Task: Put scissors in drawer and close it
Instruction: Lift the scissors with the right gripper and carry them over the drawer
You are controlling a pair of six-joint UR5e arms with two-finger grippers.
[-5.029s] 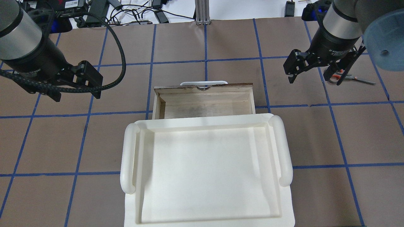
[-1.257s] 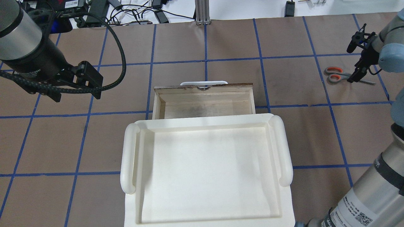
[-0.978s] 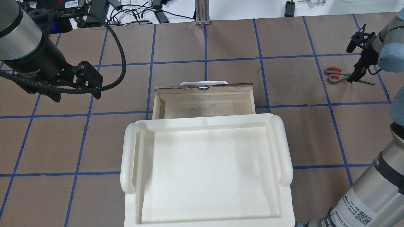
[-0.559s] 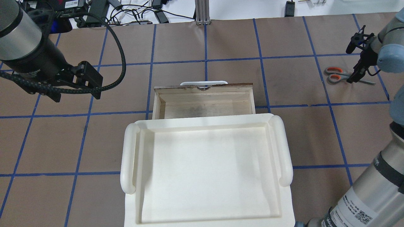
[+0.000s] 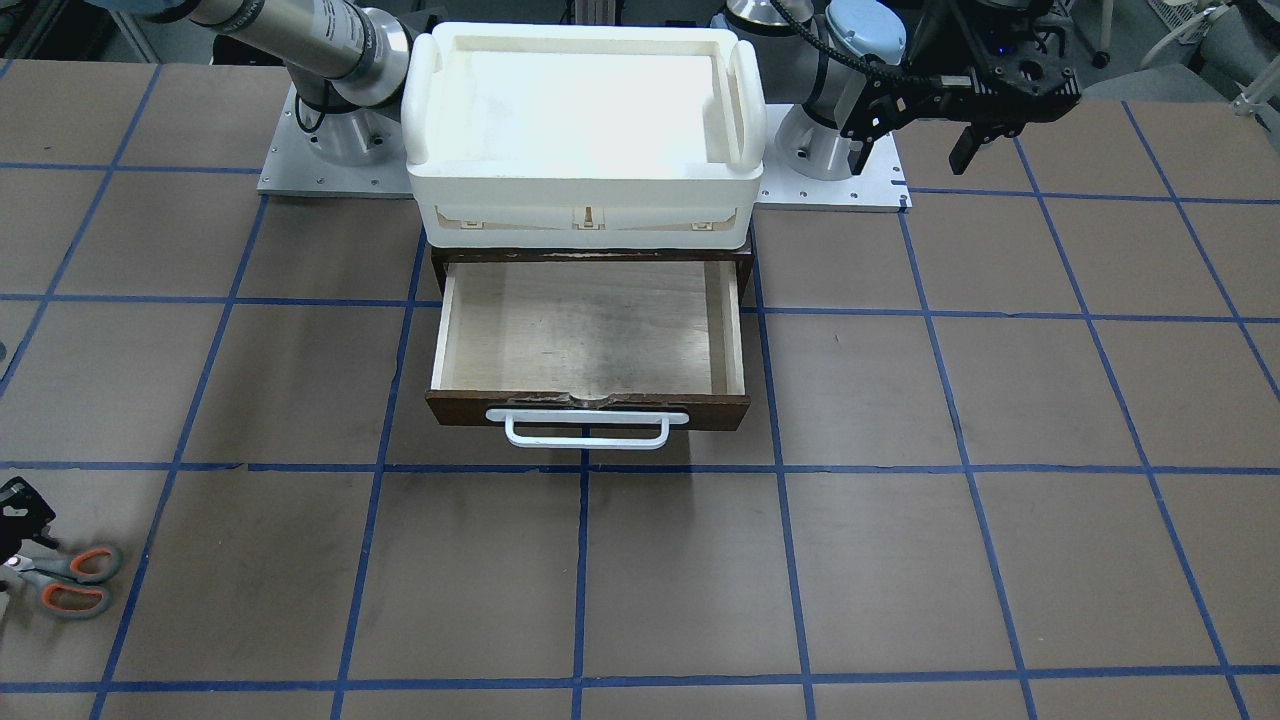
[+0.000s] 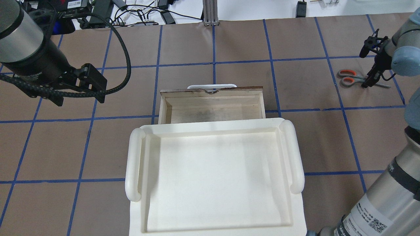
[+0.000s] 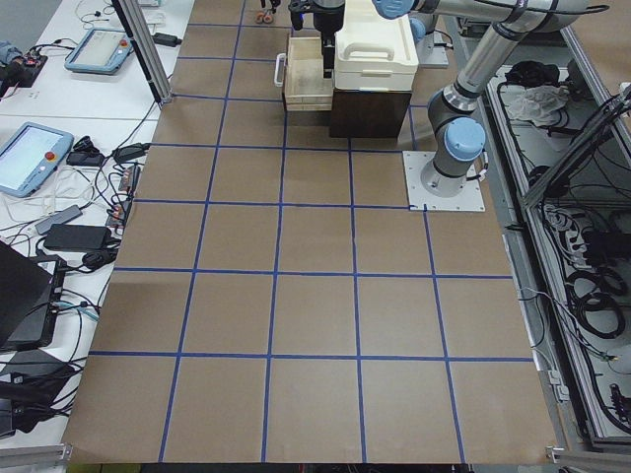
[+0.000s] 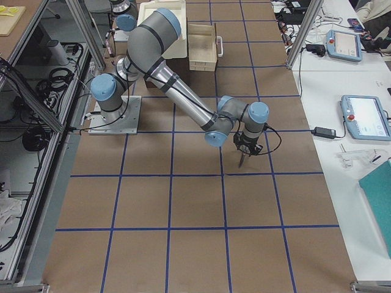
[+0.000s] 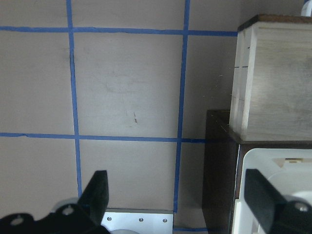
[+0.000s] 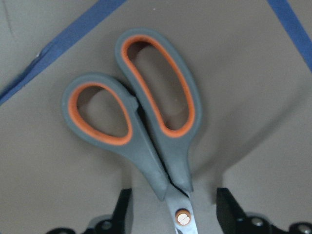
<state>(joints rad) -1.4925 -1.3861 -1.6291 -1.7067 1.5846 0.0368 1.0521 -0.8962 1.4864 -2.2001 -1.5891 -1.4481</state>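
The scissors [image 6: 348,78], grey handles lined orange, lie flat on the table at the far right. They fill the right wrist view [image 10: 141,122] and show at the left edge of the front view [image 5: 68,580]. My right gripper [image 6: 367,82] is open and low over them, one finger on each side of the pivot [image 10: 181,217]. The drawer [image 6: 211,90] stands pulled open and empty, white bar handle [image 5: 585,430] facing away from me. My left gripper [image 6: 95,86] is open and empty, hovering left of the drawer.
A cream-white plastic tray [image 6: 134,164] sits on top of the dark cabinet that holds the drawer. Blue tape lines grid the brown table. Cables and devices lie beyond the far edge [image 6: 131,13].
Since five seconds ago my right arm has swung wide and its gripper has come down around the scissors' pivot. Over the last second it has barely shifted. The left arm has not moved.
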